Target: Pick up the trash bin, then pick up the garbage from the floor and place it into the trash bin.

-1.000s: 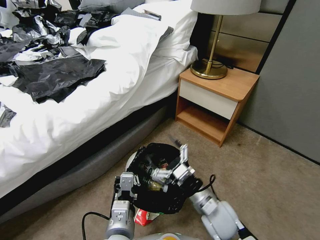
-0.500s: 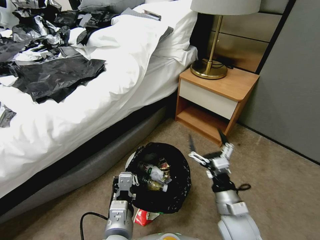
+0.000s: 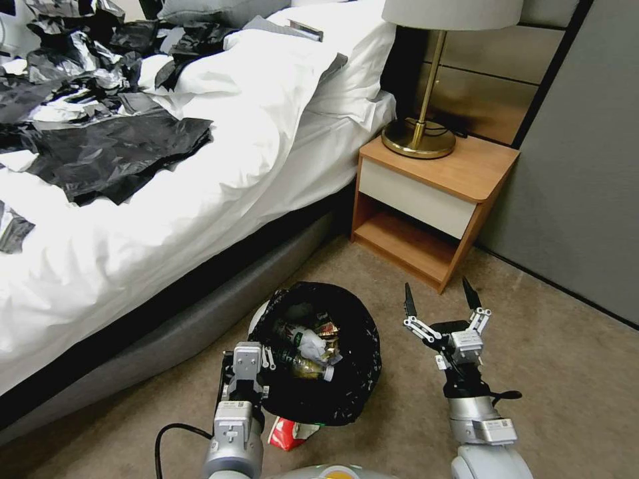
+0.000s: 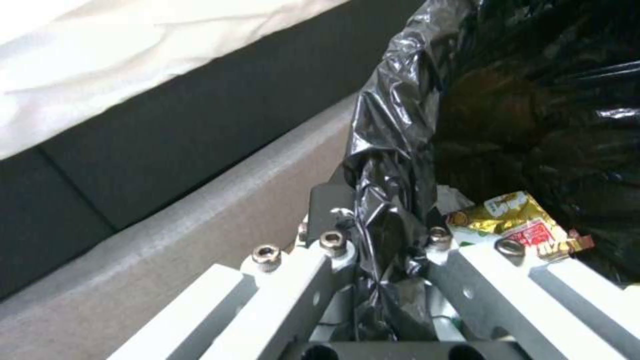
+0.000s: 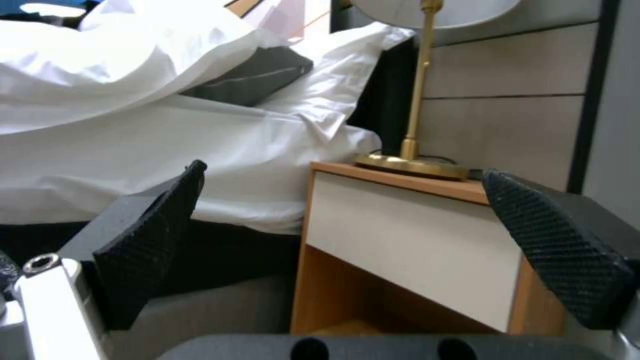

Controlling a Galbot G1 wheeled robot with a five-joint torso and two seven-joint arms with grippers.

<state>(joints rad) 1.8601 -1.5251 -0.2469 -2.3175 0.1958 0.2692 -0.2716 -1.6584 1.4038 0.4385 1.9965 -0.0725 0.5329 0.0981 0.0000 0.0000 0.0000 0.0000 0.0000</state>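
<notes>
The big white-sheeted bed [image 3: 166, 186] runs along my left and the wooden nightstand with its brass lamp [image 3: 432, 193] stands ahead, so I work in the strip of beige-grey carpet floor [image 3: 552, 359] between them; the small round white trash bin with its crinkly black liner [image 3: 319, 359] sits close in front of me, wrappers and a bottle heaped inside; my left gripper [image 4: 383, 260] is clamped on the liner-covered rim, keeping the bin steady; my right gripper [image 3: 440, 303] hovers just beside the bin, fingers spread wide and empty, pointing at the nightstand; a red-white packet [image 3: 287, 432] lies on the carpet by the bin's base, probably my next target.
</notes>
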